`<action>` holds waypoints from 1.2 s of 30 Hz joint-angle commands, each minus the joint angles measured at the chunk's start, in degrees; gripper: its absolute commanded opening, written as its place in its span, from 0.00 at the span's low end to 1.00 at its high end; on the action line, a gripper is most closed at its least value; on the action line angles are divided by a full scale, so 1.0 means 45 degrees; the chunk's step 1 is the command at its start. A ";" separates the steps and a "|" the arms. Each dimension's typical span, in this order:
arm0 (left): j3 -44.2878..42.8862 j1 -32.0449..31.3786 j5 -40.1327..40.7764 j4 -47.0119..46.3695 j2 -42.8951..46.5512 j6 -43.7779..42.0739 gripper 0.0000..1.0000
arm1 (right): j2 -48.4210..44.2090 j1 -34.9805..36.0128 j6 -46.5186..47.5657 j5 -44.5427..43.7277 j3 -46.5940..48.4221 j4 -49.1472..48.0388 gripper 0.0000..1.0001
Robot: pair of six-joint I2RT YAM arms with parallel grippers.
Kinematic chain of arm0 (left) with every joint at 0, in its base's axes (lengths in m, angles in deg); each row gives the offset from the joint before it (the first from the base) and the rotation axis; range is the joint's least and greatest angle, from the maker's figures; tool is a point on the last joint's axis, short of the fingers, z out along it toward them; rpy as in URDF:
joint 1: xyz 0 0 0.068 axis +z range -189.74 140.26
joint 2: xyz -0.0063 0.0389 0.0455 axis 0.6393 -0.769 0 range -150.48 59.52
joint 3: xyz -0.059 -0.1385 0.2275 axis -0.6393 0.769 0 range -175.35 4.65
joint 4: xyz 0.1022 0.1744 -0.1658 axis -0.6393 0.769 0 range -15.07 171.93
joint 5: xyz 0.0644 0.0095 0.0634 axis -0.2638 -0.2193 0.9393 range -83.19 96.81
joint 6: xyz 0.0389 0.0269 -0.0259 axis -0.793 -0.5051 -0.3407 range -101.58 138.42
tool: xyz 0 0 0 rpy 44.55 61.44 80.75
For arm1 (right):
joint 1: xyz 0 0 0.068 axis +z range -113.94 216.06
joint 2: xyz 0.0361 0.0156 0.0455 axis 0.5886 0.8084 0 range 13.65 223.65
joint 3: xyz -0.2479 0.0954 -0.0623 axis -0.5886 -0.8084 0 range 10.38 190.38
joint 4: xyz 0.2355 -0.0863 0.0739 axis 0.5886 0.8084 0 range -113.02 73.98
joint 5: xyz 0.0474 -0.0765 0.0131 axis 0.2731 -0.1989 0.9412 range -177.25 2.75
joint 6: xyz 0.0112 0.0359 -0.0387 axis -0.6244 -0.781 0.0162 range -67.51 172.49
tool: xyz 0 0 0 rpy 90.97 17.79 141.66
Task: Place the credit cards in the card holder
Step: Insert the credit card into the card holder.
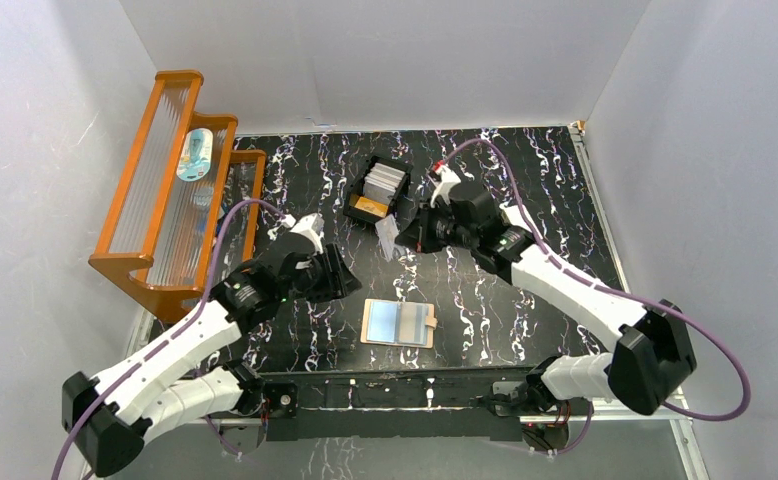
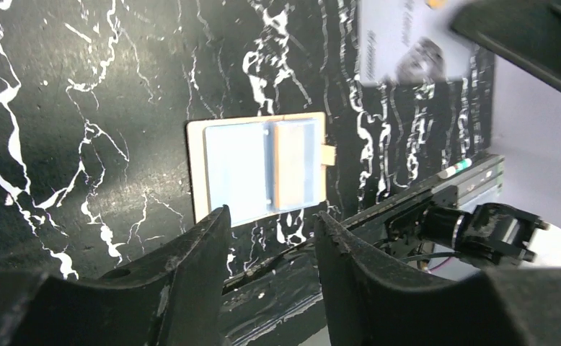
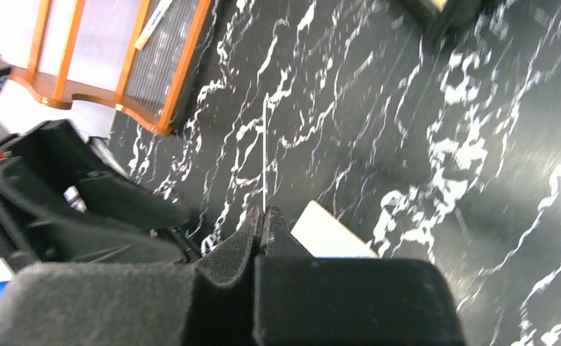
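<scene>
The tan card holder lies open and flat near the table's front edge, its clear sleeves up. It also shows in the left wrist view, and one corner of it in the right wrist view. My right gripper is shut on a whitish-grey credit card, held in the air between the tray and the holder. In the right wrist view this card is edge-on, pinched at the gripper. It also shows in the left wrist view. My left gripper is open and empty, just left of the holder.
A black divided tray at the back centre holds more cards, whitish-grey and an orange-gold one. An orange wooden rack with a small bottle stands along the left side. White walls enclose the table.
</scene>
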 commanded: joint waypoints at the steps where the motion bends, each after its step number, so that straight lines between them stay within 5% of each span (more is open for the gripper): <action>1: 0.0436 0.0032 -0.0763 0.0047 -0.1143 -0.0031 0.43 | -0.0863 -0.0030 -0.3479 0.0217 -0.1173 0.0073 0.00; 5: 0.1115 0.0030 -0.1177 -0.0571 -0.1771 0.0319 0.44 | -0.1263 0.0059 -0.5331 0.0238 -0.2507 0.0247 0.00; 13: 0.1543 0.0030 -0.1824 -0.1656 -0.3760 0.0254 0.30 | -0.1111 0.1034 -0.7339 -0.0842 -0.3867 0.0736 0.00; 19: 0.1626 0.0011 -0.3196 -0.3943 -0.5301 0.0323 0.23 | -0.0705 0.1914 -0.7744 -0.1813 -0.3729 0.1036 0.00; 30: 0.1893 -0.0098 -0.2944 -0.3512 -0.6161 0.0724 0.15 | -0.0090 0.2838 -0.8384 -0.3800 -0.3054 0.2884 0.00; 36: 0.2247 -0.0107 -0.3126 -0.3640 -0.6092 0.0714 0.12 | -0.0328 0.3059 -0.7087 -0.3536 -0.3799 0.1249 0.00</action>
